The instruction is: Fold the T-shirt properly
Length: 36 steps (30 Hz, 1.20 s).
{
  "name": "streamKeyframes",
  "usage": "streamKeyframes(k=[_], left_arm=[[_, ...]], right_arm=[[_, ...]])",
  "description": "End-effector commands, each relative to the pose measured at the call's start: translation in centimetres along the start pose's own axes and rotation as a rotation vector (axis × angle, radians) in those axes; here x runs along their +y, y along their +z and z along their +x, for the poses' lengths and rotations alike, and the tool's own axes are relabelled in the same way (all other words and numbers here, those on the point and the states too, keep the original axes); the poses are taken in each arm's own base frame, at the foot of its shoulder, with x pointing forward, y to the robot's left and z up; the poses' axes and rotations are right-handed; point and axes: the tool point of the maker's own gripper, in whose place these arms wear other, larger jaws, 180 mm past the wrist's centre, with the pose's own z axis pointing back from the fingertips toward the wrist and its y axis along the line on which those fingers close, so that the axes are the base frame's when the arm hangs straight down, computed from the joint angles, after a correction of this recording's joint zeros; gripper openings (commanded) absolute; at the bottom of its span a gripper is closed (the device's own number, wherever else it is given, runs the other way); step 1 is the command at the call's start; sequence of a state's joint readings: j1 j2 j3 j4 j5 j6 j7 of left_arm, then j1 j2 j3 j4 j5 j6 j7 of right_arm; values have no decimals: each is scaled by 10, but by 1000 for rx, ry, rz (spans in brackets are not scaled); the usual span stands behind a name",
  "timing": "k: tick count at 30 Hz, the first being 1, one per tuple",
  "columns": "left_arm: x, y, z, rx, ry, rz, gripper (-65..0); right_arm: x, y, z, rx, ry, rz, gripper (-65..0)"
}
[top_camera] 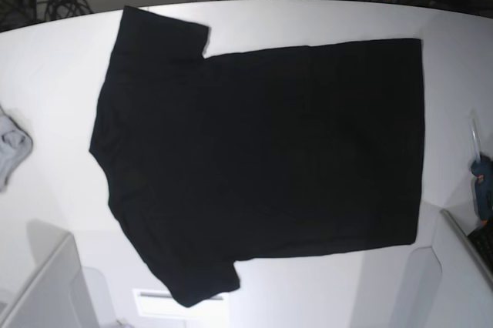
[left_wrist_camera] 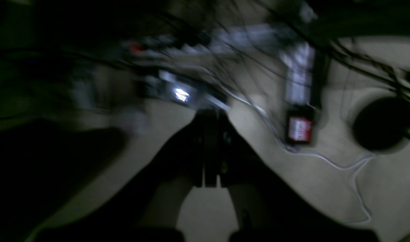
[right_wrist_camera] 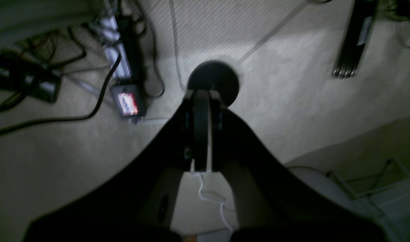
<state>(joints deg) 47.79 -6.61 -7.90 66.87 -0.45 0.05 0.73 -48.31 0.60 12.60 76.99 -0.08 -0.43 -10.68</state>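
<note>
While spread flat, the plain black T-shirt (top_camera: pixel 262 166) shows smooth, matte cotton.

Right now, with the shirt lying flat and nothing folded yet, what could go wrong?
The T-shirt nearly reaches the far edge of the table, so a dragged fold may pull the upper sleeve over it. Both wrist cameras face the floor, so neither sees the cloth. The grey cloth at the side could get snagged.

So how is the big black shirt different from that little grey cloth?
The T-shirt is black; the grey cloth is pale. The T-shirt is far bigger and covers the middle of the table; the grey cloth sits at the table's edge, partly out of view. The T-shirt lies spread flat; the grey cloth is crumpled. Both rest on the table.
</note>
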Motion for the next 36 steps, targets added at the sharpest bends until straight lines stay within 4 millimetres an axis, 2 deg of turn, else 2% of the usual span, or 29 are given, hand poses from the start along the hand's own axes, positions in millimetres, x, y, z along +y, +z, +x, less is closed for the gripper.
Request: streamKeyframes(k=[1,5,9,14,18,21,26,30,32,33,36], left_arm=[[7,11,2,-22,-7,14,-650],[27,40,30,-113,-16,54,-650],[33,59,51,-176,-44,56,-650],[30,83,86,-275,-73,36,-650],[30,101,115,-352,-83,34,-650],[28,108,134,-404,-83,32,-650],[28,115,153,-456,-83,35,-650],[28,114,172,-506,-50,34,-650],[44,114,179,-524,20,58,-650],[53,115,182,-535,65,71,-650],[88,121,189,-569,217,106,-650]], right_arm=[[-9,9,-1,-15,-7,-19,-650],[-22,28,24,-98,-68,-67,-650],[-32,49,55,-191,-108,-104,-650],[-36,73,93,-253,-116,-114,-650],[-39,94,138,-337,-124,-119,-650],[-37,98,166,-381,-141,-113,-650],[-28,98,203,-455,-159,-81,-650],[-5,103,232,-530,-179,83,-650],[-3,104,241,-533,-242,160,-650],[-4,104,244,-528,-265,191,-644],[-12,108,256,-520,-332,292,-440]])
